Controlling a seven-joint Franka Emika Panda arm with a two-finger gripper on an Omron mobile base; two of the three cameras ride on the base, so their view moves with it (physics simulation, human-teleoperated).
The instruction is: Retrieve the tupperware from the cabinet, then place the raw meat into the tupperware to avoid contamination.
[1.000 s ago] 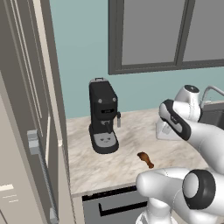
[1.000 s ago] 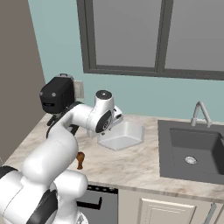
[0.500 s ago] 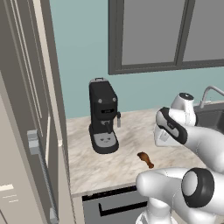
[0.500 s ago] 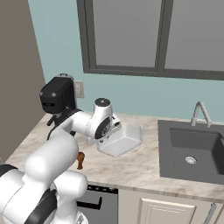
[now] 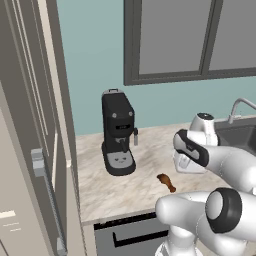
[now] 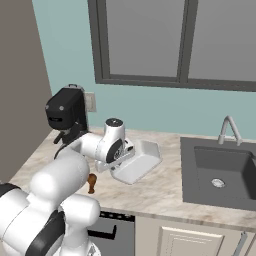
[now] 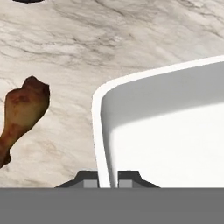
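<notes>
My gripper [image 7: 108, 183] is shut on the left wall of the tupperware [image 7: 166, 131], a white lidless tub, with one fingertip [image 7: 89, 183] outside the rim and the other inside. In the right base view the tupperware [image 6: 140, 161] hangs tilted, low over the marble counter [image 6: 165, 192], at my gripper [image 6: 120, 159]. The raw meat [image 7: 19, 113], a small brown drumstick, lies on the counter just left of the tub, also seen as the raw meat [image 5: 166, 182] [image 6: 91, 181]. The cabinet [image 5: 30, 150] stands at the left with its door open.
A black coffee machine [image 5: 118, 132] [image 6: 65, 112] stands at the back left of the counter. A dark sink [image 6: 222, 172] with a faucet [image 6: 229, 129] lies to the right. A window sits above the teal wall.
My hand has come down toward the counter with the tupperware in it. The tub now tilts more and sits closer to the meat. The meat has not moved.
</notes>
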